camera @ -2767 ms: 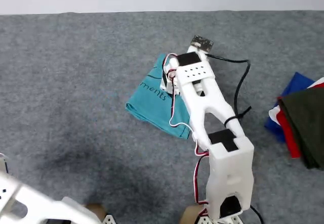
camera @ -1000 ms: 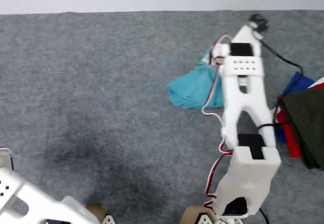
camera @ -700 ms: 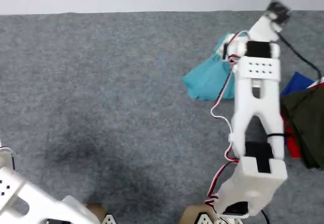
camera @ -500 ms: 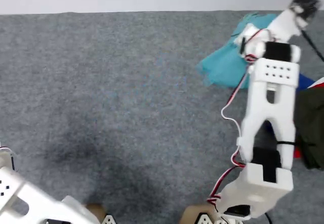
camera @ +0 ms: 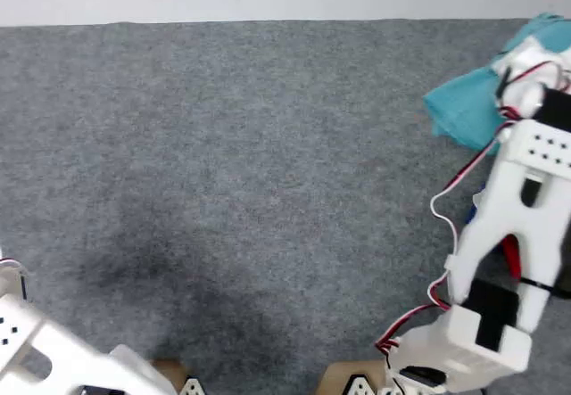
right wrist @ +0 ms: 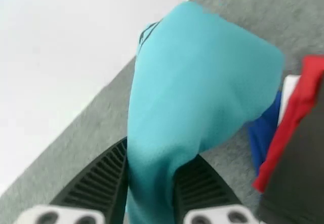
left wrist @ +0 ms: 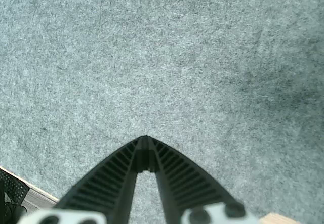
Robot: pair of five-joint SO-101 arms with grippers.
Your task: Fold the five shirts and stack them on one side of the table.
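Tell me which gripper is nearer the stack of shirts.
Right. The right gripper, clamping the teal shirt, hangs beside the stack; the left gripper is far off over grey mat.

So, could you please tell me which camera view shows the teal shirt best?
The right wrist view: the teal shirt hangs large and close, pinched in the right gripper. The high view catches the shirt at its right edge, partly behind the arm. The left wrist view faces the grey mat.
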